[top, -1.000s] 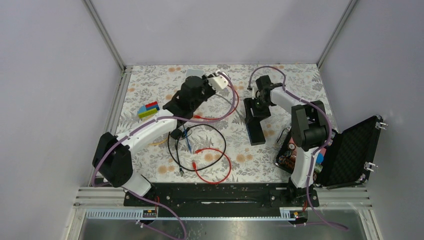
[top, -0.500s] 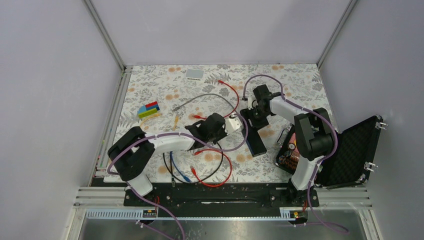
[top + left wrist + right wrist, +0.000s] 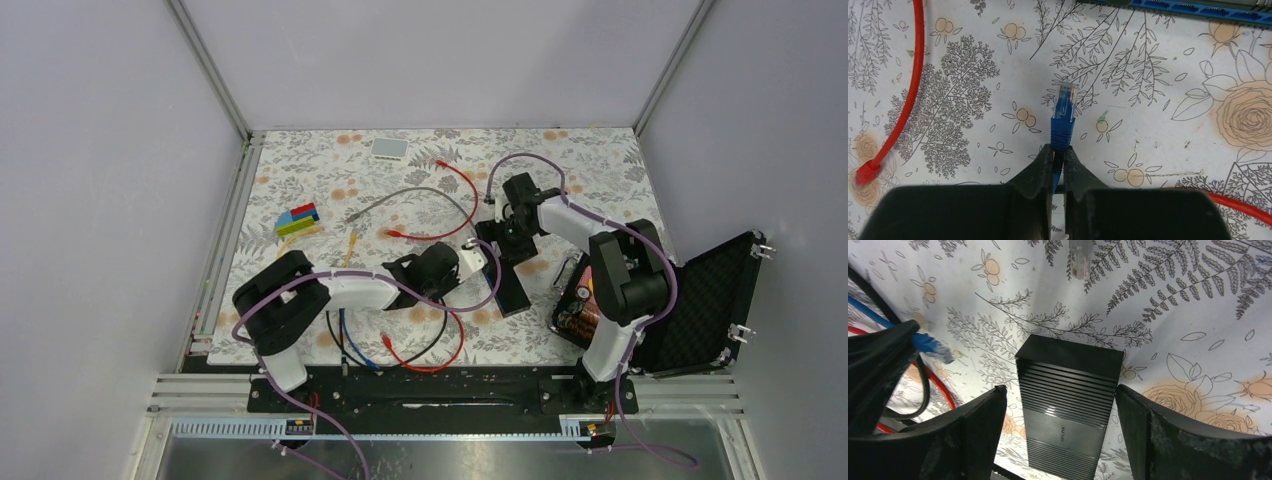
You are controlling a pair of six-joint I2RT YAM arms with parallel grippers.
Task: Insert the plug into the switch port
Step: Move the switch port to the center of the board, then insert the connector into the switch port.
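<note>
Left hand point(image 3: 1059, 152) pinching plug point(image 3: 1064, 107), right hand point(image 3: 1060, 390) spread wide

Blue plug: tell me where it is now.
In the left wrist view the blue plug sticks out of the shut left gripper, short of the switch at the top right edge.

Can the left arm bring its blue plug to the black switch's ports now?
Probably yes: the left gripper holds the plug close to the blue port side of the switch, with only bare tablecloth between them.
</note>
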